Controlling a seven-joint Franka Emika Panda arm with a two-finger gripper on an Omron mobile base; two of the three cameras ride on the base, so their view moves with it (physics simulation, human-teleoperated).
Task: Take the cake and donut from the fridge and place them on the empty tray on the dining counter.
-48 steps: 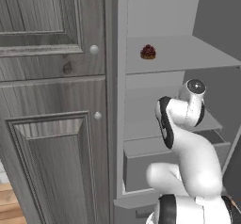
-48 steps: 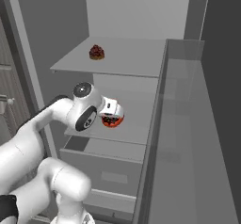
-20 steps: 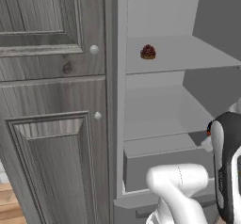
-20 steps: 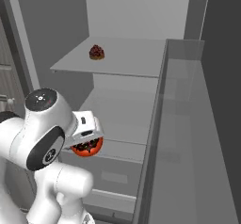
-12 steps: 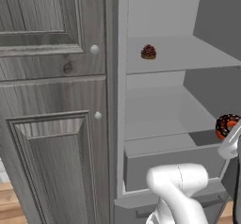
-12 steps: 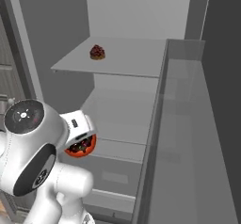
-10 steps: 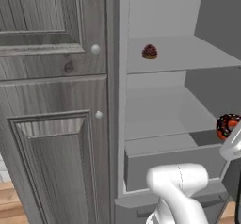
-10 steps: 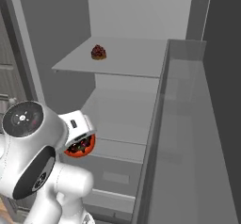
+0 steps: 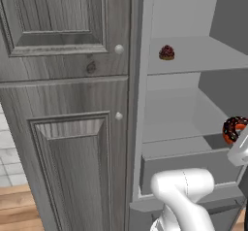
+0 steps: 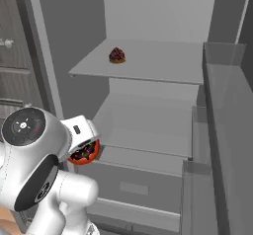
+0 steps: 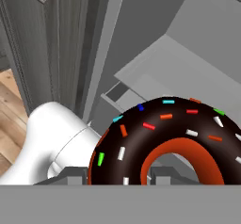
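fridge (image 10: 148, 21): open, pale shelves bare but for the cake.
gripper (image 10: 85, 149): clamped on the donut, outside the fridge front.
donut (image 11: 164, 143): light, soft, glaze likely fragile; hold by ring sides.
cake (image 10: 117, 56): upper shelf, tiny, crumbly; pinch low.

Donut (image 11: 174, 138) hides the claw's fingertips; edge-cropped.
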